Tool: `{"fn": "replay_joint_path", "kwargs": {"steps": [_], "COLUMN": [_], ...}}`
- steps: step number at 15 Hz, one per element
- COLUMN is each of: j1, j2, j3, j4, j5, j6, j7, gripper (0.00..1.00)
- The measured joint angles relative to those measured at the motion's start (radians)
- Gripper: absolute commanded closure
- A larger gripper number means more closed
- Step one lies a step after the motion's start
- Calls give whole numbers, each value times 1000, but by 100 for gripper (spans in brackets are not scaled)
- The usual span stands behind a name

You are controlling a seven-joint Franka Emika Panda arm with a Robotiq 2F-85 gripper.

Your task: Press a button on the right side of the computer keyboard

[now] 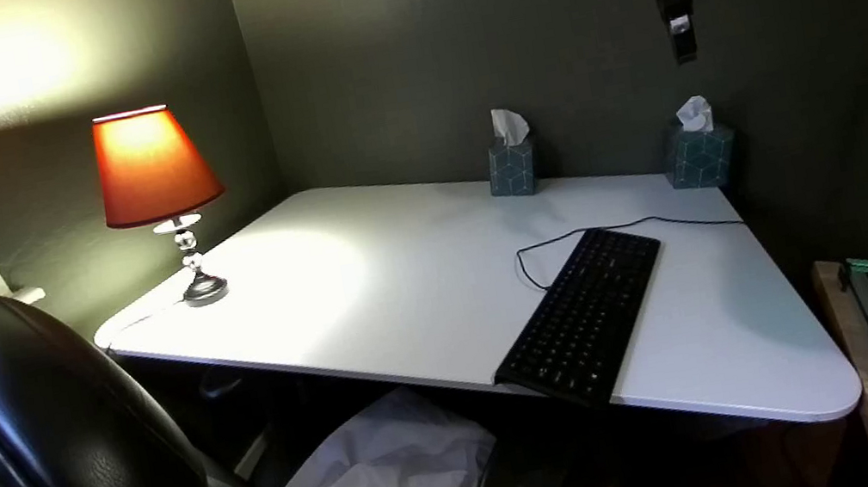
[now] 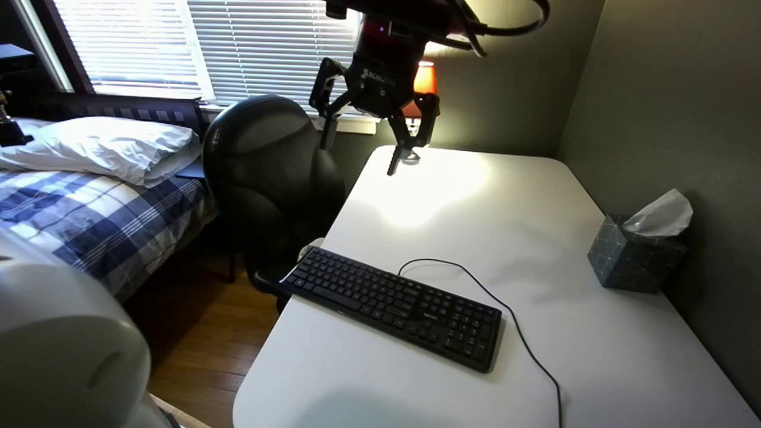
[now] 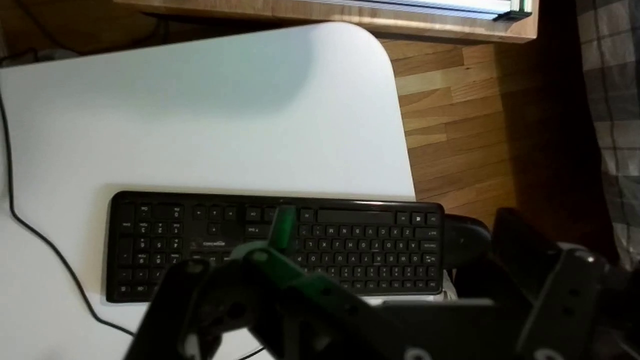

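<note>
The long black computer keyboard (image 1: 585,315) lies flat on the white desk, with one end out over the desk's edge. It also shows in an exterior view (image 2: 380,297) and upside down in the wrist view (image 3: 370,245). Its number pad, on the right side, is at the end over the desk in an exterior view (image 2: 469,327) and at the left in the wrist view (image 3: 155,227). My gripper (image 2: 359,156) is open, empty and pointing down, high above the desk. It also shows in an exterior view (image 1: 686,55). In the wrist view its fingers (image 3: 395,217) are wide apart and hide some keys.
A thin black cable (image 2: 469,274) runs from the keyboard across the white desk (image 1: 403,266). Two tissue boxes (image 1: 511,170) (image 1: 700,153) stand by the back wall. A red lamp (image 1: 152,166) stands at the far end. A black chair (image 2: 267,172) is at the desk's front edge.
</note>
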Motion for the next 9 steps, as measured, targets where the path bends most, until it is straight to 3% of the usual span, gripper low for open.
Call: {"fn": "replay_joint_path", "kwargs": {"steps": [9], "j1": [-97], "j2": [30], "j3": [-24], "j4": [-164], "j5": [15], "j6": [380], "j7": [54], "gripper": [0]}}
